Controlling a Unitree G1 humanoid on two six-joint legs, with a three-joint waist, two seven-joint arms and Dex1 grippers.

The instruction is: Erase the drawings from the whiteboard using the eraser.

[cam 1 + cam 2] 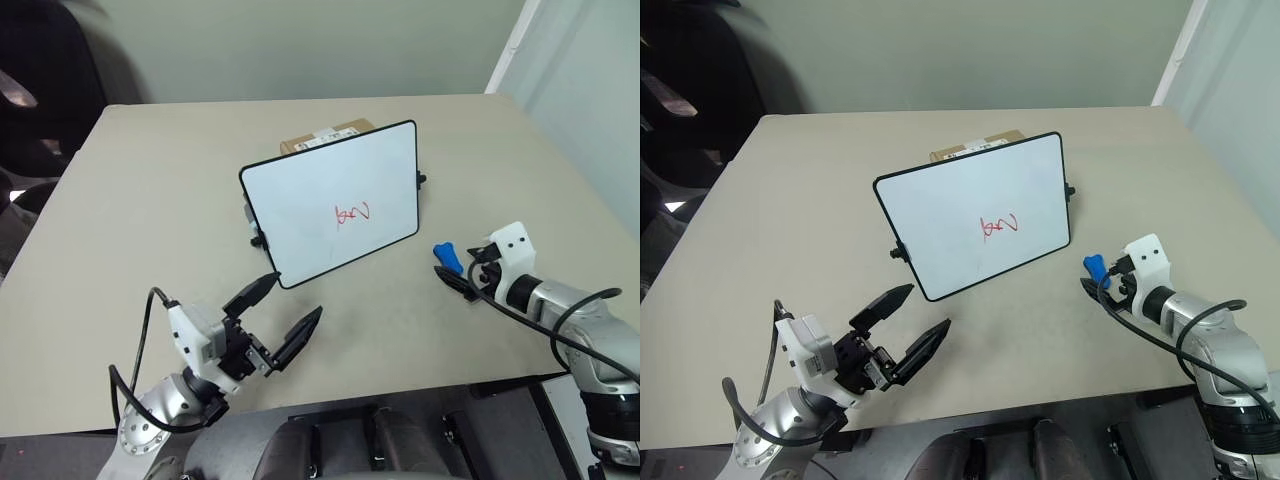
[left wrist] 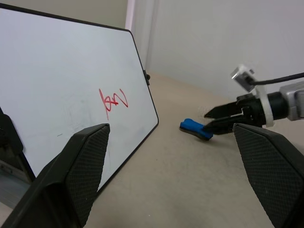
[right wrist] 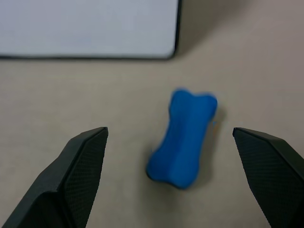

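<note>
The whiteboard (image 1: 335, 200) stood tilted back on the tan table (image 1: 150, 200), its red drawings (image 1: 352, 212) unerased right of centre, and it hid most of a brown cardboard box (image 1: 325, 135) behind it, of which a top edge with a label showed. The blue eraser (image 3: 183, 137) lay on the table just off the board's right lower corner, a little blurred, between the wide-spread fingers of the right gripper (image 1: 452, 268), which held nothing. The left gripper (image 1: 902, 325) hovered open and empty near the board's lower left corner.
</note>
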